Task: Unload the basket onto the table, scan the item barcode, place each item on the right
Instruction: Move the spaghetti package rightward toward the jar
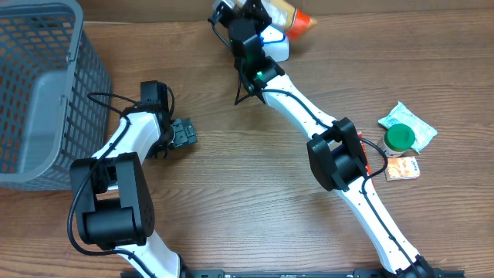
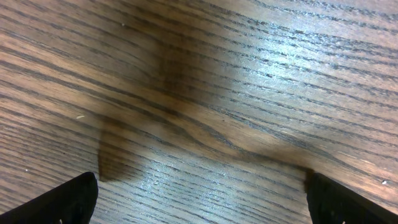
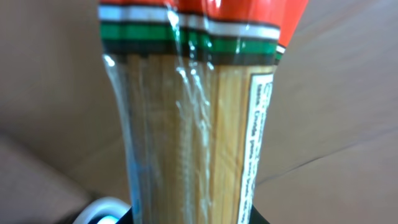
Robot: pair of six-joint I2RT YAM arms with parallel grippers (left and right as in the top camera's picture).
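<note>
Right gripper (image 1: 248, 12): clenched on the pasta packet (image 3: 186, 124), at the upper centre of the overhead frame. The grasp is around the middle of the packet.

Packet axis: in the overhead view it runs from the jaws toward the right, red end (image 1: 302, 23) outermost. In the right wrist view it runs straight up the frame away from the fingers. A printed label panel (image 3: 262, 124) sits on its right flank. No barcode can be made out.

A white rounded object (image 1: 275, 46) lies just below the packet, identity not determinable.

Left gripper (image 1: 184, 133): released, jaws wide, over bare table (image 2: 205, 93) at centre left, holding nothing. It is well apart from the packet, so the right arm is the nearer.

Clearances: basket (image 1: 46, 85) fills the upper left and small packets (image 1: 407, 127) lie at right. Open wood lies at centre. The packet sits close to the upper frame edge, so judged room to turn it lies toward the centre.
</note>
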